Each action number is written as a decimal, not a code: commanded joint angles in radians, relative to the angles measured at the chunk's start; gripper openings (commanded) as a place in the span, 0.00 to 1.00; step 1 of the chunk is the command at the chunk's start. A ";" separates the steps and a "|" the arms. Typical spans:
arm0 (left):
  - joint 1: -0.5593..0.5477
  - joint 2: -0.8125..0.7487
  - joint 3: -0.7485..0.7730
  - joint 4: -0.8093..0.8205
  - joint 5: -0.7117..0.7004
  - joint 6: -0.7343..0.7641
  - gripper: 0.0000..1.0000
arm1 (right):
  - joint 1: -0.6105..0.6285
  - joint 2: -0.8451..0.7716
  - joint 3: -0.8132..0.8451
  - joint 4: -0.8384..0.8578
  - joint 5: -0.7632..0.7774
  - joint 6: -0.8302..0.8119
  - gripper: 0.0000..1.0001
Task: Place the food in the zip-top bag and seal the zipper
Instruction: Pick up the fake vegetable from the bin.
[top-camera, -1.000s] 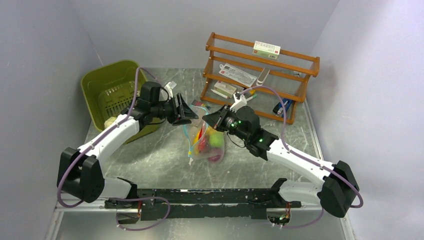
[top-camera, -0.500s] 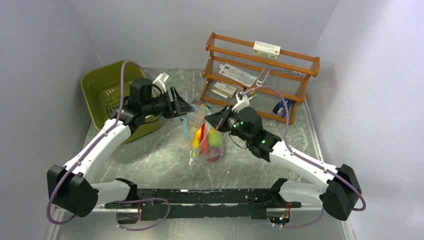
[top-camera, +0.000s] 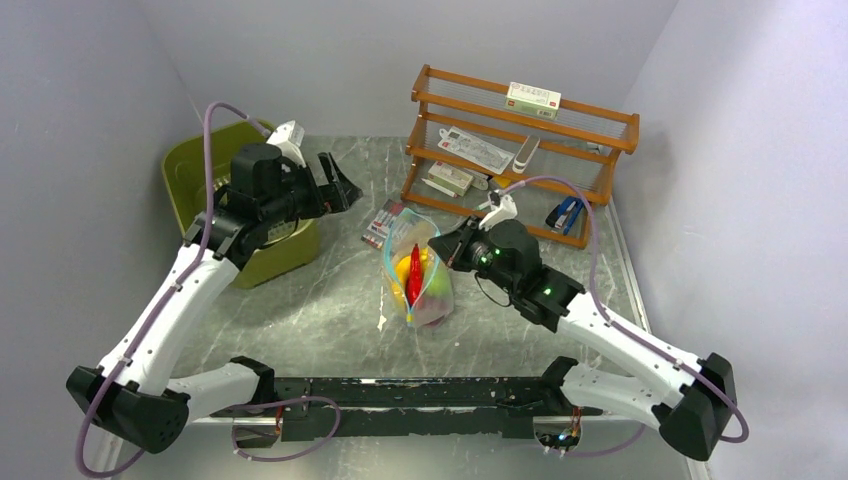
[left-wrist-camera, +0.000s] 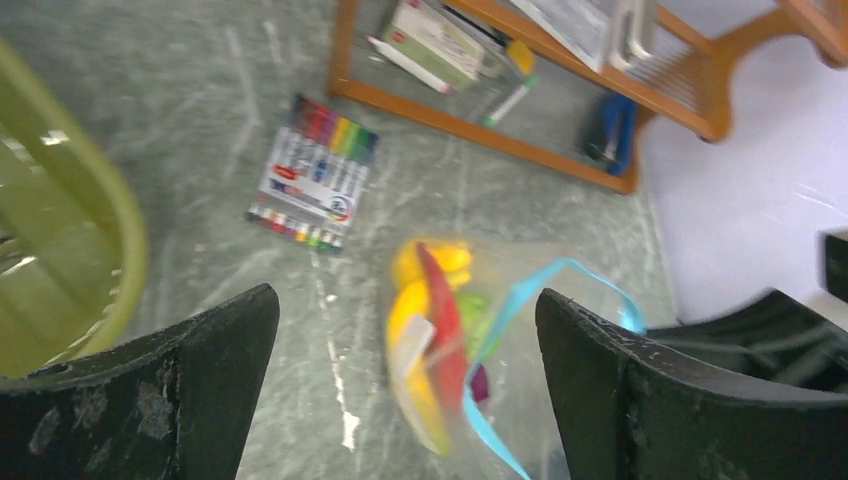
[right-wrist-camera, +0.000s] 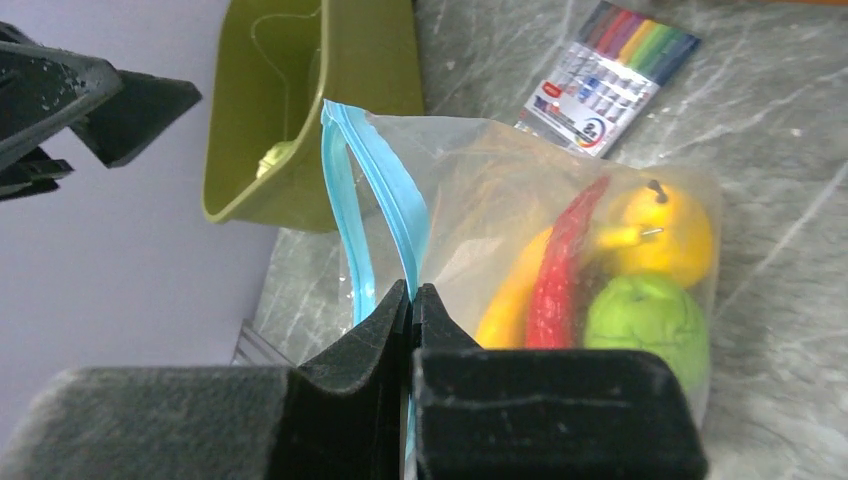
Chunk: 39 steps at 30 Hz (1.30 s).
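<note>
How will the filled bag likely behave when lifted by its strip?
Probably floppy: the bag looks creased, its strip curling beside the right gripper that pinches it. Likely bottom-heavy: the food is bunched away from the strip. The round pieces might shift inside.

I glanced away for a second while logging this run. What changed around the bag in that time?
The left claw opened wider, moved away from the zip-top bag's mouth and drew back toward the green tub, leaving the marker pack in view. Unchanged: the right claw stays shut on the zipper strip, the food is inside, and the mouth is unsealed.
</note>
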 joint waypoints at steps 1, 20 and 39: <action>-0.006 -0.005 0.061 -0.119 -0.255 0.079 1.00 | 0.000 -0.050 0.097 -0.204 0.066 -0.071 0.00; 0.371 0.147 0.017 -0.121 -0.486 0.245 0.99 | -0.001 -0.065 0.109 -0.377 0.167 -0.171 0.00; 0.569 0.509 0.052 -0.151 -0.571 0.119 1.00 | -0.003 -0.047 0.126 -0.449 0.226 -0.316 0.00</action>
